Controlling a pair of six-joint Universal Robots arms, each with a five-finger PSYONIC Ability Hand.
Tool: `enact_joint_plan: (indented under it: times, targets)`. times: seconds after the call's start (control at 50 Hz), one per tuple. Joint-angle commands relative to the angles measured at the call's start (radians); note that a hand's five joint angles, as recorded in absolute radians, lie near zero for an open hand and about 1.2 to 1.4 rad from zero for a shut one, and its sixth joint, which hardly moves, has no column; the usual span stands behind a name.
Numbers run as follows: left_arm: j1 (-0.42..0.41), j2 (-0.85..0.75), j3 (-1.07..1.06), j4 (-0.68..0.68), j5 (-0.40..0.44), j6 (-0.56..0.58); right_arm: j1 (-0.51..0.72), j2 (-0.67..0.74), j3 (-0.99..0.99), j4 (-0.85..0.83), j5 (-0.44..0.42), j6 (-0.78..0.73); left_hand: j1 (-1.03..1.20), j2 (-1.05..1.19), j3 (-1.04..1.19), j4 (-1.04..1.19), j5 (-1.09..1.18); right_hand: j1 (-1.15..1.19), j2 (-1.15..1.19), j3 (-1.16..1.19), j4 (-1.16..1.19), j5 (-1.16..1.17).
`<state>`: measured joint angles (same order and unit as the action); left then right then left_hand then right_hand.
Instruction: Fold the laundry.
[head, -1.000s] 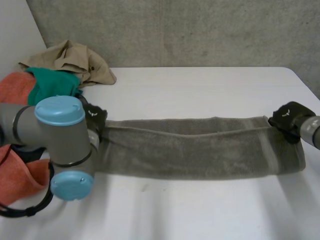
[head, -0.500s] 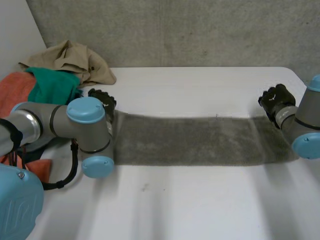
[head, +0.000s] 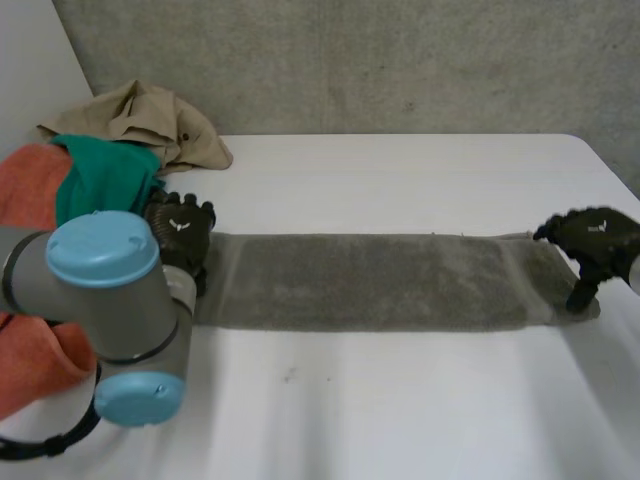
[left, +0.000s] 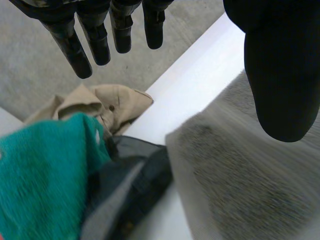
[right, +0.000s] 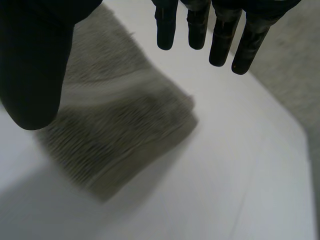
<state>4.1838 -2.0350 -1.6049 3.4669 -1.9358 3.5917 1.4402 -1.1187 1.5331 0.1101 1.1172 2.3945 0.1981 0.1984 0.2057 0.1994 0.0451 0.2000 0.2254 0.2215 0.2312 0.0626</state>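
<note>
The long grey towel (head: 370, 282) lay flat in a narrow band across the white table (head: 400, 400), stretched from side to side. The left hand (head: 182, 228) hung over its left end, fingers (left: 120, 27) straight and parted from the thumb, holding nothing. The right hand (head: 592, 240) was at the other end, likewise spread and empty, the towel's corner beneath its palm. Beside the left hand sat a heap: a tan garment (head: 150, 118), a green cloth (head: 100, 172) and an orange cloth (head: 28, 180).
</note>
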Motion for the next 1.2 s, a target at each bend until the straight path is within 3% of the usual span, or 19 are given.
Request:
enact_joint_plan:
  times: [0.02, 0.12, 0.24, 0.34, 0.56, 0.66, 0.78, 0.86, 1.02, 1.12, 1.2]
  targets:
    - [0.002, 0.027, -0.086, 0.003, -0.002, -0.076, -0.067, 0.043, 0.071, -0.093, -0.065, -0.017, -0.024, -0.024, -0.031, -0.025, -0.045, 0.207, 0.182, 0.186, 0.176, 0.17]
    - [0.002, 0.027, -0.089, 0.001, -0.002, -0.076, -0.087, 0.091, 0.071, -0.165, -0.082, -0.017, -0.024, -0.024, -0.031, -0.025, -0.045, 0.469, 0.443, 0.447, 0.438, 0.432]
    - [0.001, 0.03, -0.089, 0.001, -0.002, -0.076, -0.09, 0.134, 0.07, -0.188, -0.083, -0.018, -0.024, -0.024, -0.031, -0.025, -0.045, 0.583, 0.558, 0.562, 0.552, 0.546]
    - [0.001, 0.03, -0.089, 0.001, -0.002, -0.076, -0.096, 0.152, 0.061, -0.19, -0.085, -0.018, -0.024, -0.024, -0.031, -0.025, -0.045, 1.195, 1.17, 1.174, 1.164, 1.158]
    - [0.001, 0.052, -0.095, -0.003, -0.008, -0.076, -0.224, 0.083, 0.022, -0.188, -0.062, -0.037, -0.024, -0.024, -0.031, -0.025, -0.045, 1.196, 1.171, 1.175, 1.165, 1.159]
    - [0.002, 0.075, -0.109, -0.003, -0.006, -0.077, -0.302, 0.059, -0.053, -0.181, -0.03, -0.113, -0.024, -0.024, -0.031, -0.025, -0.045, 1.196, 1.171, 1.175, 1.165, 1.159]
    - [0.005, 0.082, -0.115, -0.003, -0.006, -0.077, -0.297, 0.05, -0.08, -0.161, -0.003, -0.242, -0.024, -0.024, -0.031, -0.025, -0.045, 1.196, 1.171, 1.175, 1.165, 1.159]
    - [0.005, 0.082, -0.115, -0.002, -0.008, -0.077, -0.207, 0.024, -0.083, -0.159, -0.03, -0.29, -0.024, -0.024, -0.031, -0.025, -0.045, 1.196, 1.171, 1.175, 1.165, 1.159]
    - [0.004, 0.102, -0.112, 0.001, -0.006, -0.077, 0.135, -0.038, -0.108, -0.196, -0.065, -0.305, -0.024, -0.024, -0.031, -0.025, -0.045, 1.196, 1.171, 1.175, 1.165, 1.159]
    - [-0.002, 0.105, -0.099, 0.003, -0.008, -0.076, 0.444, -0.018, -0.149, -0.233, -0.068, -0.31, -0.024, -0.024, -0.031, -0.025, -0.045, 1.196, 1.171, 1.175, 1.165, 1.159]
    - [-0.005, 0.105, -0.093, 0.003, -0.009, -0.073, 0.613, 0.062, -0.185, -0.251, -0.071, -0.308, -0.024, -0.024, -0.031, -0.025, -0.045, 1.196, 1.171, 1.175, 1.165, 1.159]
